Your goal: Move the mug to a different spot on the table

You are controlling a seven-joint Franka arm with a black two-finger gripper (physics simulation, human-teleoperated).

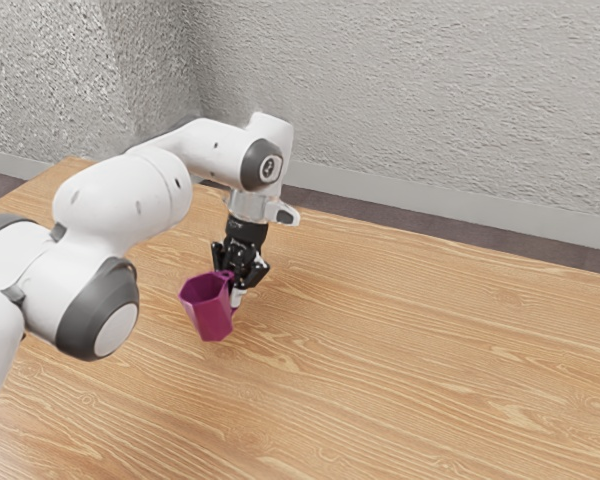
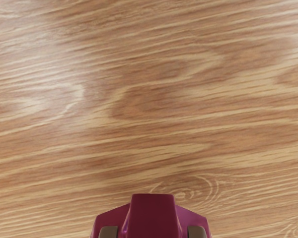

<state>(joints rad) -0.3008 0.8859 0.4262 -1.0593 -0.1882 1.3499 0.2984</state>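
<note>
Magenta mug (image 1: 207,310), clamped at its handle side between the fingers (image 1: 244,276). The mug hangs tilted, below the fingers and toward the exterior view's left. Whether its base is clear of the tabletop (image 1: 410,330) cannot be told. Bare wood is seen all around it, so no obstruction to a shift is expected.

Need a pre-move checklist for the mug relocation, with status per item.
1. End effector at the mug handle: ok.
2. Fingers on both sides of the handle: ok.
3. Mug upright: not ok, it leans.
4. Mug base off the table: cannot tell.
5. Room for a new spot: ok, bare wood toward the exterior view's right.
</note>
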